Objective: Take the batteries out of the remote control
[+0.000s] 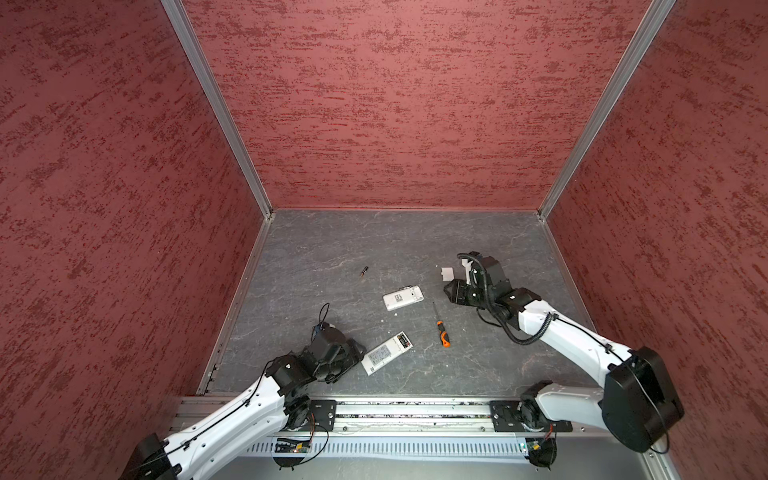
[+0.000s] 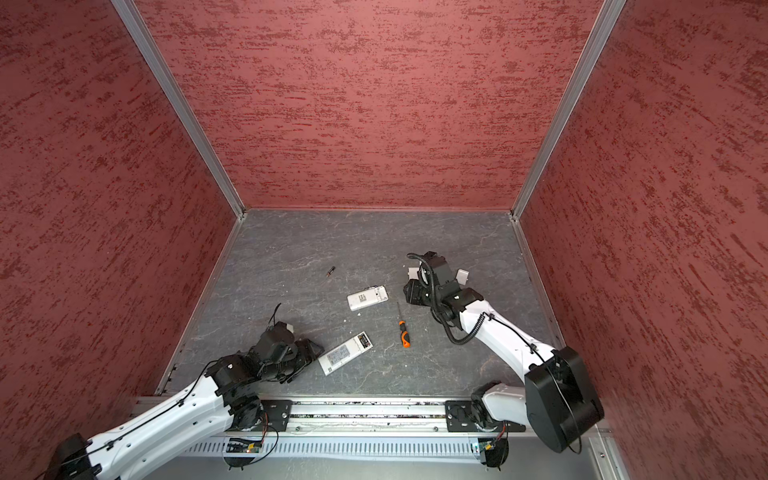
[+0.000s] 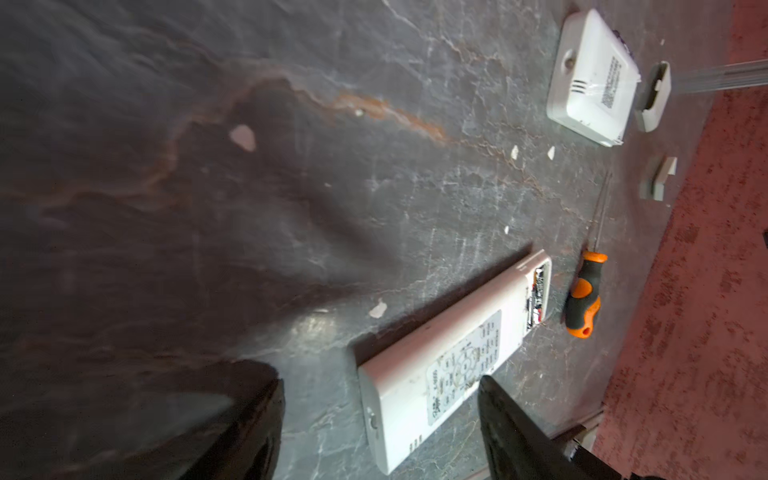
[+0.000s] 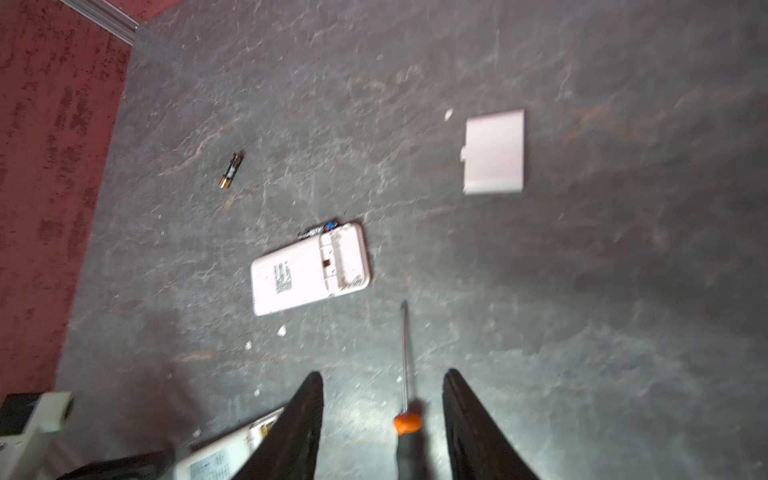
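Left gripper (image 3: 380, 378), open and empty, flanks the near remote (image 3: 449, 357) at its end; right gripper (image 4: 382, 372) gapes empty. Battery (image 1: 364, 272) lies well beyond that remote, bare floor (image 1: 332, 241) around.

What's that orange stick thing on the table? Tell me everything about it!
It is a screwdriver with an orange-and-black handle, rubbery-looking, and a thin metal shaft. It lies flat on the grey table, handle toward the robot's base, tip pointing away, near the long remote and the wide remote but apart from both. In both top views nothing but the table touches it.
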Available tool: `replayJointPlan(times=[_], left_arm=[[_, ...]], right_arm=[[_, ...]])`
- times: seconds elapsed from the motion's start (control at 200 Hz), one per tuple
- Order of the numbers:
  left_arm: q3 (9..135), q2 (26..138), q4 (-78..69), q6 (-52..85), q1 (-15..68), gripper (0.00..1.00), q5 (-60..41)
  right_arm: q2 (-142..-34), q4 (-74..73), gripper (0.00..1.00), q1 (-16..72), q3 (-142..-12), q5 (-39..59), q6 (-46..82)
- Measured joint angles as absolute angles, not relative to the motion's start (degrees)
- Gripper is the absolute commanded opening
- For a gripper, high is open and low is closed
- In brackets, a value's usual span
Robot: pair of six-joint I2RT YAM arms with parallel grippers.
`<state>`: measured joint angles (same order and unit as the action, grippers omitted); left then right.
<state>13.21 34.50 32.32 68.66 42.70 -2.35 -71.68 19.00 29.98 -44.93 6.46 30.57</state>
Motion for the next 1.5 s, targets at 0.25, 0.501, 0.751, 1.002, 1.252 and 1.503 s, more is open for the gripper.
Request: replayJointPlan(times=[0.25,0.501,0.751,1.002,1.252,1.503], left_arm=[[15.35,41.6,31.35,66.57,41.67,0.54,0.36],[21.71,53.06,26.39,62.57,41.41,0.5,2.0],[26.44,58.59,22.46,59.44,41.41,0.49,2.94],[31.05,59.94,21.98,57.49,41.41,0.5,3.55],[33.89,60.73,21.98,56.4,41.08,0.51,3.55],[34.48,61.21,21.93,55.66,40.25,0.52,3.11]], right_arm=[[-68.36,26.48,0.09,41.23,-44.01,4.1,35.57],[-69.41,29.71,0.05,49.04,-42.57,1.78,40.07],[-70.39,32.64,0.34,50.11,-41.82,-1.93,41.98],[-76.88,34.37,0.4,49.98,-41.82,-4.01,40.53],[-83.11,33.47,0.3,48.45,-41.89,-4.01,38.44],[-85.25,31.29,0.08,47.48,-42.65,-4.19,35.9]])
